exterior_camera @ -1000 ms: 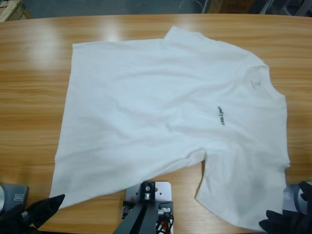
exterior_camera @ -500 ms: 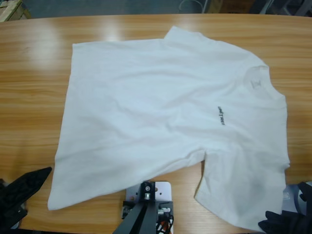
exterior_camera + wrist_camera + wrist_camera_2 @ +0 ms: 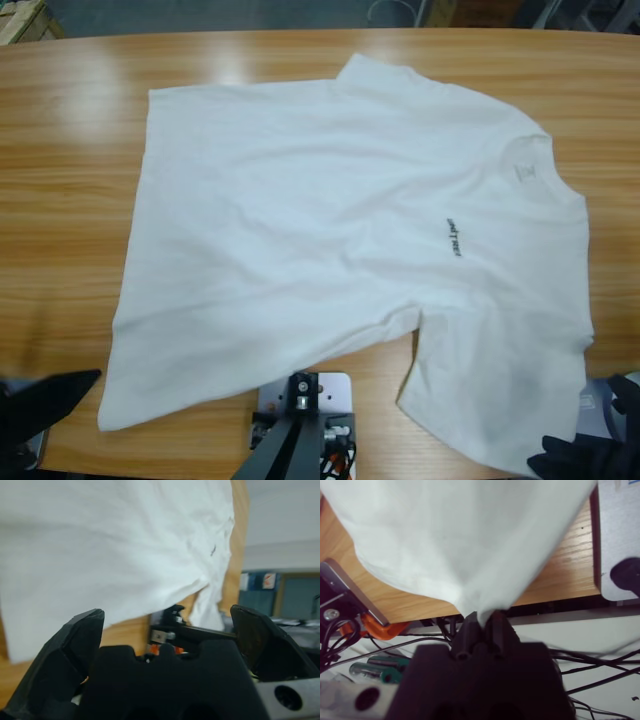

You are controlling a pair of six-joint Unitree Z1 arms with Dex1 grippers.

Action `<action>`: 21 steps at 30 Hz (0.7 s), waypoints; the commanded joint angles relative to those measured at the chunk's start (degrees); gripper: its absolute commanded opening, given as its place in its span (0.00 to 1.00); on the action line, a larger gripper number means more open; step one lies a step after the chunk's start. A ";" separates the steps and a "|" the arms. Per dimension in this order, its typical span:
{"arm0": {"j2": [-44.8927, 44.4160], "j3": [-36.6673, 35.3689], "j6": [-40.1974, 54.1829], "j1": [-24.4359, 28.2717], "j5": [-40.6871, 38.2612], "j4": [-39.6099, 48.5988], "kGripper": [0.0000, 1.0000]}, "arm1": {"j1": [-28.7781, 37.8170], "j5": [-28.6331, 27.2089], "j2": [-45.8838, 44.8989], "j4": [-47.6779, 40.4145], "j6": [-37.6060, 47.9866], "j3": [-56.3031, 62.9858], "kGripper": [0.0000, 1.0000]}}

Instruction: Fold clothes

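Left claw [image 3: 45,400] at near-left bench [image 3: 60,200] corner, jaws spread wide, empty, just beside hem corner. White T-shirt [image 3: 340,240] spread flat mid-bench, collar to the right, chest print up. Right claw [image 3: 480,625] pinched tight on near sleeve edge. Thin, soft, wrinkly cotton, light, likely to sag and bunch; best gripped at hem corners and sleeve edges.
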 commanded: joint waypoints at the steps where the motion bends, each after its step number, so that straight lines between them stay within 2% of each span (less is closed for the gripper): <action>1: -4.18 -1.89 9.08 6.87 -3.86 0.85 0.99 | -0.19 -0.11 1.35 -1.24 -0.90 1.67 0.00; 2: -3.90 -1.87 12.16 6.87 -3.86 0.99 0.97 | -0.19 -0.04 1.45 -1.26 -0.95 1.69 0.00; 3: -3.95 -2.07 16.62 6.87 -3.86 0.69 0.90 | -0.21 -0.04 1.56 -1.36 -0.99 1.69 0.00; 4: -4.39 -2.87 24.27 6.87 -3.93 -0.01 0.87 | -0.19 -0.09 1.66 -1.49 -1.04 1.69 0.00; 7: -11.42 -2.80 31.77 6.87 -10.20 -0.38 0.82 | -0.19 -0.13 2.37 -2.58 -1.39 1.92 0.00; 9: -13.94 -1.78 38.89 7.14 -12.28 -1.38 0.95 | -0.19 -0.13 2.54 -3.32 -1.52 2.13 0.00; 11: -11.12 1.15 45.45 7.22 -12.21 -5.36 0.94 | -0.19 -0.14 2.63 -3.63 -1.60 2.26 0.00; 13: -12.90 2.73 43.45 7.29 -11.22 -6.92 0.98 | -0.19 -0.21 2.56 -3.70 -1.60 2.27 0.00; 14: -13.99 4.47 41.69 7.33 -8.25 -11.42 0.99 | -0.19 -0.25 2.54 -3.75 -1.60 2.27 0.00; 15: -12.95 5.30 40.65 7.98 -4.97 -15.68 0.99 | -0.19 -0.41 2.54 -3.79 -1.60 2.26 0.00; 17: -8.50 4.97 38.68 11.76 -4.14 -20.91 0.98 | -0.21 -0.44 2.54 -3.79 -1.60 2.18 0.00; 19: -3.86 2.22 38.30 16.17 -7.08 -24.22 0.98 | -0.21 -0.39 2.54 -3.75 -1.60 2.18 0.00; 21: 0.57 -4.00 38.54 21.34 -9.78 -25.08 0.98 | -0.19 -0.39 2.58 -3.79 -1.60 2.18 0.00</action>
